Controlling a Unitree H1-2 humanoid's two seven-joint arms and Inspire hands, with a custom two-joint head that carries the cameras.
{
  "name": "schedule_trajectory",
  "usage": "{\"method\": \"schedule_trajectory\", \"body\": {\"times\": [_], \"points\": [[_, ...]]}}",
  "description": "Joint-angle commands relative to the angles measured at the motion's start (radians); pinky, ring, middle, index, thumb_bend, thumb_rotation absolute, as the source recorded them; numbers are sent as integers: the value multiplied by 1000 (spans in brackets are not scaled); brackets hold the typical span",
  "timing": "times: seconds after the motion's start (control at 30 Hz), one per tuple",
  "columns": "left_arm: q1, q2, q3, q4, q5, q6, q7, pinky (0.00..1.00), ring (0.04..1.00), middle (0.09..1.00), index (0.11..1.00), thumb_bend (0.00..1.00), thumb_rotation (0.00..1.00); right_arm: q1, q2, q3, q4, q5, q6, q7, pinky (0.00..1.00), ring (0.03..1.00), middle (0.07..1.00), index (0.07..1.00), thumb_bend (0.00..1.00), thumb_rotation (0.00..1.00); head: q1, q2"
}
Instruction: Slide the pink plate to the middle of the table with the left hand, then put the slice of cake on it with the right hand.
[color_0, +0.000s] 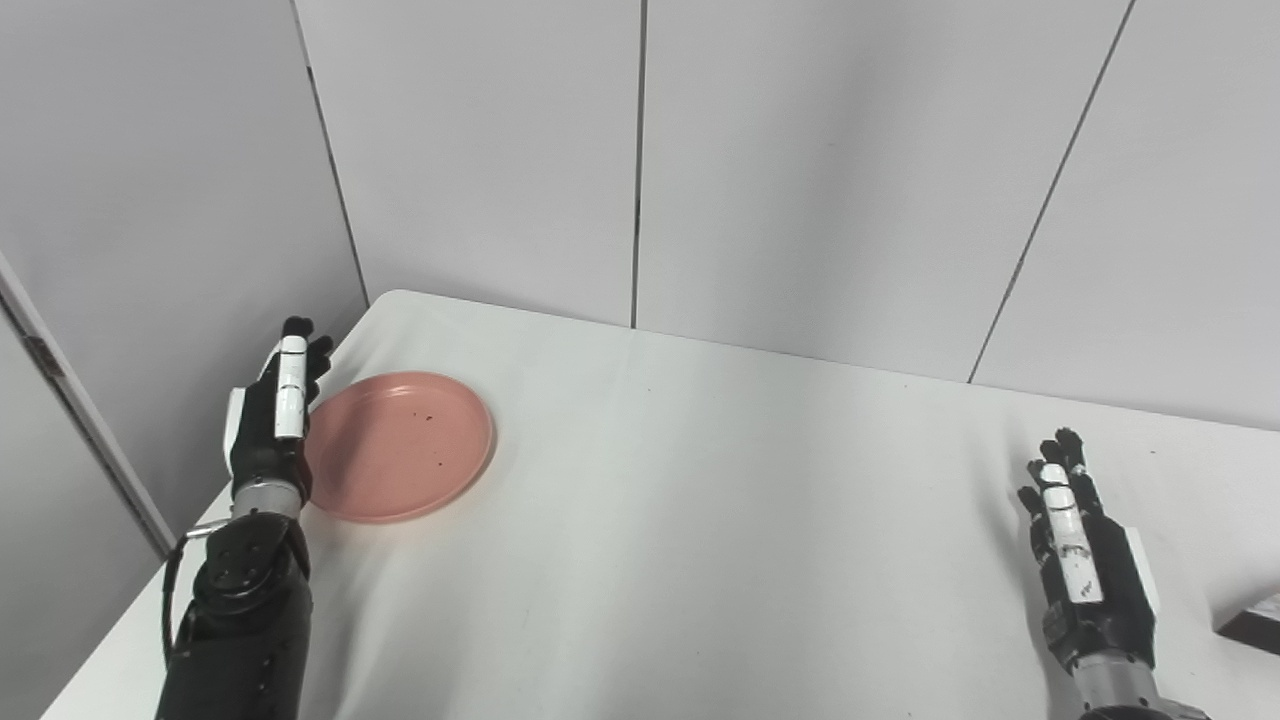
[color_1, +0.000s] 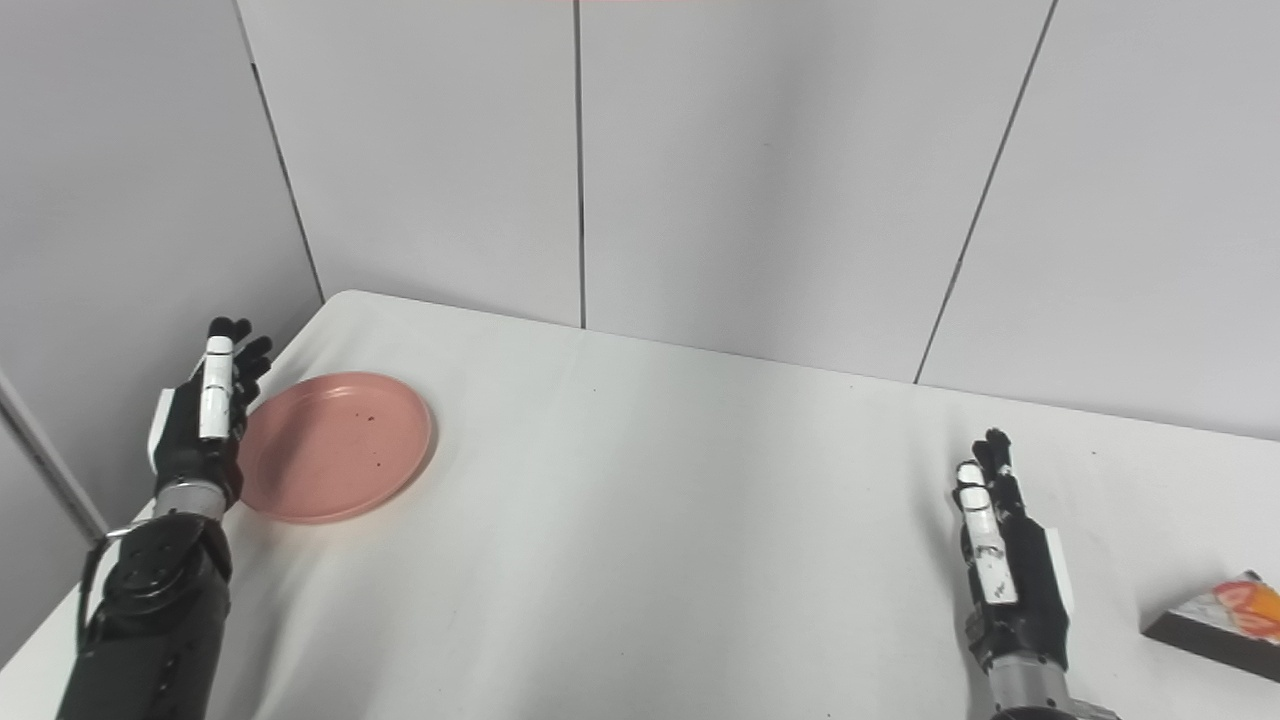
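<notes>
The left hand (color_0: 272, 420), fingers apart and holding nothing, stands at the plate (color_0: 400, 445)'s left rim; pushing it rightward comes next. The right hand (color_1: 1010, 575) waits, fingers apart, near the cake (color_1: 1225, 615).

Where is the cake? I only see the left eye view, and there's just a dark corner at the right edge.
Observer: That corner is the slice of cake. The right eye view shows more of it, lying on the table to the right of the right hand.
Operator: What's on top?
Observer: A white top with orange and red pieces, above a dark side.
Operator: Can you see all of it?
Observer: No, the picture's right edge cuts it off in that view too.
</notes>
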Motion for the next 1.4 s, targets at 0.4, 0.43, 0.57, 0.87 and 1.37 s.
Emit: {"method": "schedule_trajectory", "body": {"times": [0.4,0.43,0.57,0.87,1.37], "points": [[-8,52,-31,-46,63,52,-21,1000,965,929,910,663,1000,-26,-6,3,-46,-2,6,5,1000,1000,1000,1000,438,779,-2,2],[-7,52,-32,-50,66,53,-20,1000,965,928,909,661,1000,-26,-4,1,-48,3,7,6,1000,1000,1000,1000,436,773,-2,3],[-8,40,-14,-50,65,-5,-3,1000,957,925,915,653,1000,-29,-4,-1,-40,2,-2,4,1000,1000,1000,1000,431,766,0,3],[-4,5,40,-107,46,-66,18,986,920,899,892,690,1000,-24,-7,-3,-52,3,11,4,1000,1000,1000,1000,404,780,7,7],[10,42,5,-64,122,18,16,984,950,922,898,653,1000,-25,-4,-6,-50,5,9,0,1000,1000,1000,1000,412,770,10,12]]}}
